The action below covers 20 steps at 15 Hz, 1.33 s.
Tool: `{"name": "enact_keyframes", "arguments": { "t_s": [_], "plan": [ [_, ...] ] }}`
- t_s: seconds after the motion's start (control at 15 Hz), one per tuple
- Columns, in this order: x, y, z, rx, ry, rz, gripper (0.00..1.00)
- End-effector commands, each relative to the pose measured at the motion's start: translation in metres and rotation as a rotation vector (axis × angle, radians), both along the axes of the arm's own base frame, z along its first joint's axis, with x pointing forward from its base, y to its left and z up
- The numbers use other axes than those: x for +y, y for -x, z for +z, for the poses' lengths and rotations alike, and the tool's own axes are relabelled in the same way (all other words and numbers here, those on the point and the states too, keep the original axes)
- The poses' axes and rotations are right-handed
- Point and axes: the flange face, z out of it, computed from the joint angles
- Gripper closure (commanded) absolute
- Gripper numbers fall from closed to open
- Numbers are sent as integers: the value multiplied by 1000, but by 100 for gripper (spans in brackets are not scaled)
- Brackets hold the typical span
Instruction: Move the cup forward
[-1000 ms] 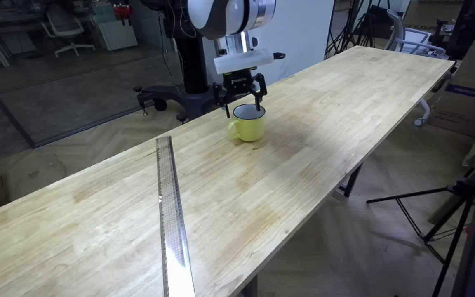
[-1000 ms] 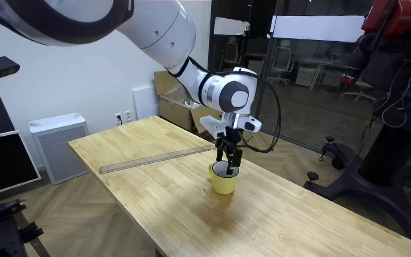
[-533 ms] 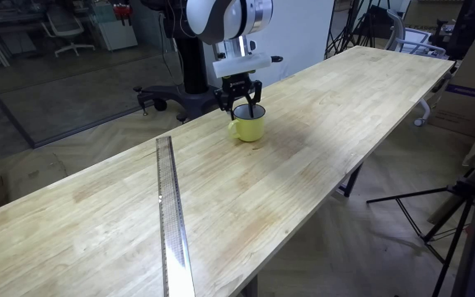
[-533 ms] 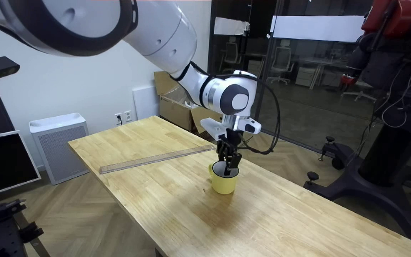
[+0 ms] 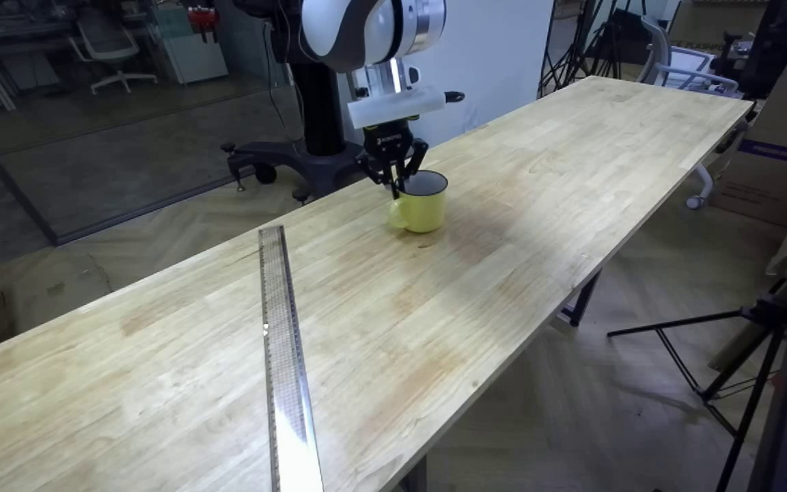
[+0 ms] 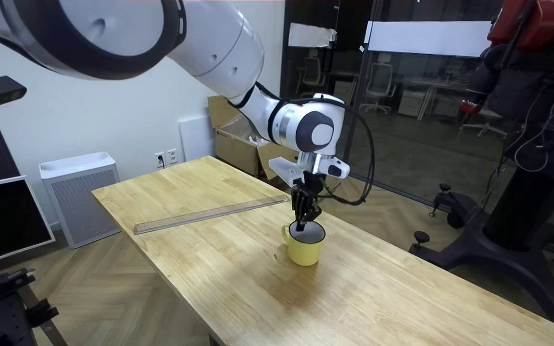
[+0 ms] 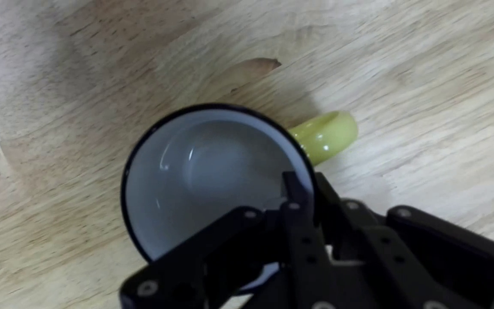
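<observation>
Yellow mug (image 5: 423,210) stands on the wooden tabletop (image 5: 380,328), its rim (image 7: 219,106) pinched beside the handle (image 7: 330,134) by the gripper (image 7: 308,184), one finger (image 7: 293,189) inside. A slow, level move forward should best suit this off-centre hold.

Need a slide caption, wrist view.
Gripper pinching the rim of a yellow mug near its handle, wooden table beneath.

From here, I see the cup (image 5: 423,207) is smooth and shiny, even inside. My gripper (image 7: 306,182) looks dull. The table (image 5: 400,307) is smooth wood, the ruler (image 5: 285,342) looks like clear, shiny plastic, and a box (image 6: 235,154) is cardboard.
</observation>
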Motion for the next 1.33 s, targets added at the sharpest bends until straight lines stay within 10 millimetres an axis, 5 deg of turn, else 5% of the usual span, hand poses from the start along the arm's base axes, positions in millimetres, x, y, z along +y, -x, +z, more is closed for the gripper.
{"name": "enact_keyframes", "arguments": {
  "t_s": [0.0, 0.4, 0.73, 1.27],
  "plan": [
    [1, 12, -1, 99, 6, -28, 97],
    [1, 45, -4, 192, 10, -101, 97],
    [23, 85, -13, 257, 17, -123, 97],
    [46, 129, -12, 156, 76, -252, 97]
  ]
}}
